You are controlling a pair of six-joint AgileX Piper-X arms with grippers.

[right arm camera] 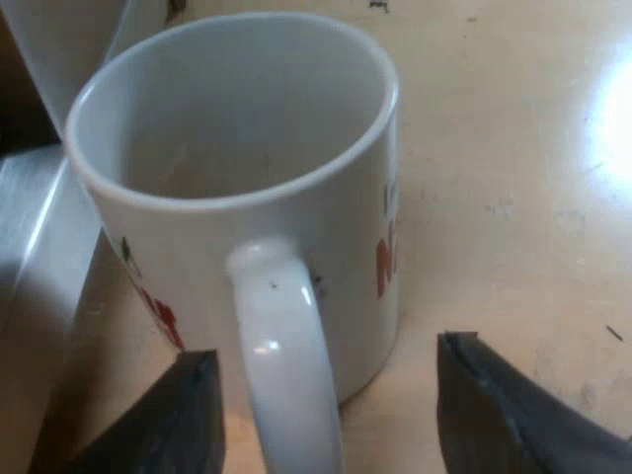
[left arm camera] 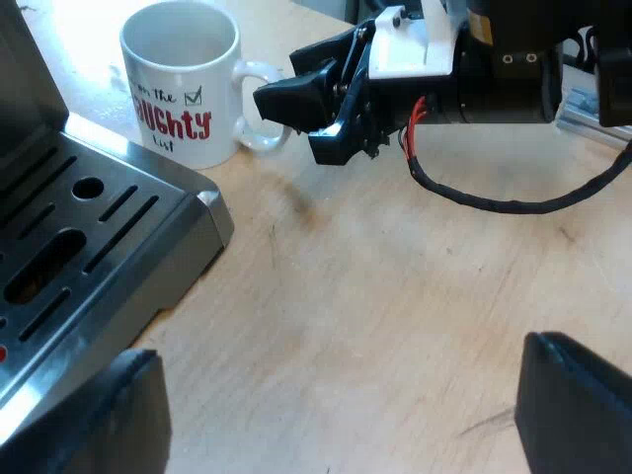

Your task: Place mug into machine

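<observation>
A white mug (left arm camera: 183,84) with red and black lettering stands upright on the wooden table beside the espresso machine's drip tray (left arm camera: 109,232). My right gripper (left arm camera: 296,117) is at the mug's handle (left arm camera: 261,107). Up close, the mug (right arm camera: 237,168) is empty and its handle (right arm camera: 281,346) stands between the two spread fingers of my right gripper (right arm camera: 331,425), which is open. I see no finger touching the handle. My left gripper (left arm camera: 341,415) hangs open over bare table, away from the mug, with nothing between its fingers.
The machine's metal drip tray has slots and holes and sits a little higher than the table, with a sloped corner close to the mug. Bare wooden tabletop (left arm camera: 395,296) lies between my left gripper and the mug.
</observation>
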